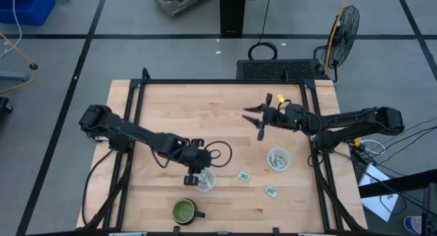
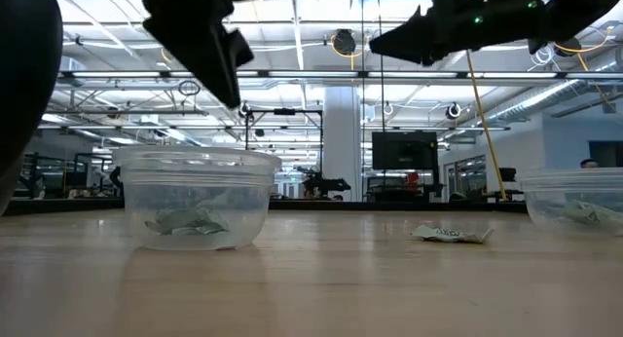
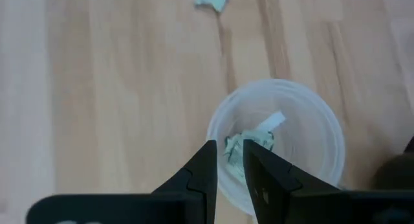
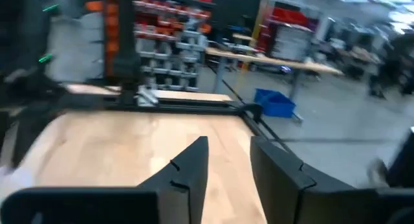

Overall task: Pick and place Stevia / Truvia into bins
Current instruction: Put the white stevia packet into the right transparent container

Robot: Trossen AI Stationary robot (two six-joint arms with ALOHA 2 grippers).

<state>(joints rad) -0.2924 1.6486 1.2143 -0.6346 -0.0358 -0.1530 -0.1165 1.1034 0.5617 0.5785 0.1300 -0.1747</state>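
Observation:
The left clear cup [image 1: 203, 180] [image 2: 195, 196] [image 3: 278, 146] stands on its base and holds crumpled pale green packets [image 3: 249, 143] [image 2: 190, 223]. My left gripper [image 1: 194, 176] [image 3: 229, 156] hangs just above its rim, pointing down, fingers a narrow gap apart and empty. The right clear cup [image 1: 278, 159] [image 2: 576, 196] also holds packets. Two more packets lie flat on the table [image 1: 242, 174] [image 1: 271, 191], and one of them shows in the low view [image 2: 450, 234]. My right gripper [image 1: 258, 119] [image 4: 228, 162] is open, raised over the far middle of the table.
A dark green mug [image 1: 184, 211] stands near the table's near edge, in front of the left cup. A black cable loop [image 1: 220, 153] sticks out from the gripper end of my left arm, above the table. A black frame [image 1: 225, 81] runs round the table.

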